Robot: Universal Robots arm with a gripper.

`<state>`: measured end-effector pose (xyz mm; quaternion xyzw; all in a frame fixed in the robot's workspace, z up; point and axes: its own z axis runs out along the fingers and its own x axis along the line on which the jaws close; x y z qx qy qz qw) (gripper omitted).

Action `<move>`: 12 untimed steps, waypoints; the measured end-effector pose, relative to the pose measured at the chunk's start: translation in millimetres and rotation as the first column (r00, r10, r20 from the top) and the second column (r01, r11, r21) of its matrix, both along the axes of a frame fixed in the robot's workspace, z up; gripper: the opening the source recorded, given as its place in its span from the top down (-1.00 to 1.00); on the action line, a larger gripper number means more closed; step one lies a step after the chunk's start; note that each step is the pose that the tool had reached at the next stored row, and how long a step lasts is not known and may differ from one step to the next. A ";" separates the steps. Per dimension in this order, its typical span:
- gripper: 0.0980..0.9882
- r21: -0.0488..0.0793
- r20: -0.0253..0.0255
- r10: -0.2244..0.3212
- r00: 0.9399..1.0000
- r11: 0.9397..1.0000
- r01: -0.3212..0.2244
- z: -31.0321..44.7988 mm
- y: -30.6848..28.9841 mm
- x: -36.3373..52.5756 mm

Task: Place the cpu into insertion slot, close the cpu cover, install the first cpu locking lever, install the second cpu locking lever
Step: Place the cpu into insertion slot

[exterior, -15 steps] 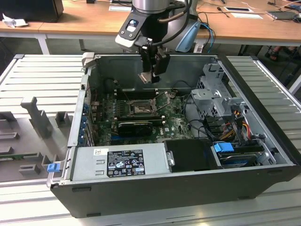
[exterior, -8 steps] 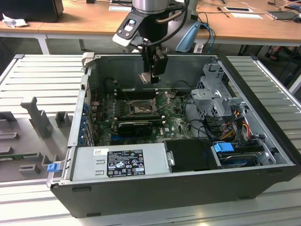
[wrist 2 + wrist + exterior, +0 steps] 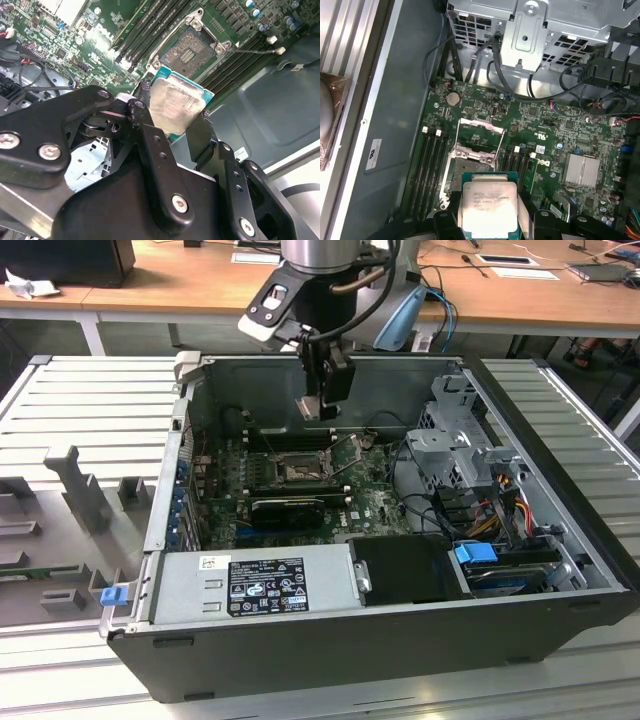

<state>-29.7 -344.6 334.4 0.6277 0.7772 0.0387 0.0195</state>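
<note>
Grey-topped cpu (image 3: 177, 102) in claw (image 3: 170, 114), near insertion slot (image 3: 192, 52)

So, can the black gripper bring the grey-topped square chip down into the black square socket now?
Probably yes: the gripper holds the chip above the bare socket, whose silvery cover frame stands swung open.

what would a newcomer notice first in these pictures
The tool grips the cpu by two edges, its grey metal top facing the second wrist view. Past it on the green board sits the empty insertion slot. In the exterior view, the tool hangs inside an open computer case.
</note>
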 end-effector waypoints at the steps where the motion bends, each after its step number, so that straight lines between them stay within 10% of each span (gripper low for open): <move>1: 0.03 0.000 0.000 -0.012 1.000 1.000 0.012 -0.3 0.0 0.0; 12: 0.03 0.000 0.000 -0.142 0.990 0.990 0.142 -2.9 0.0 0.0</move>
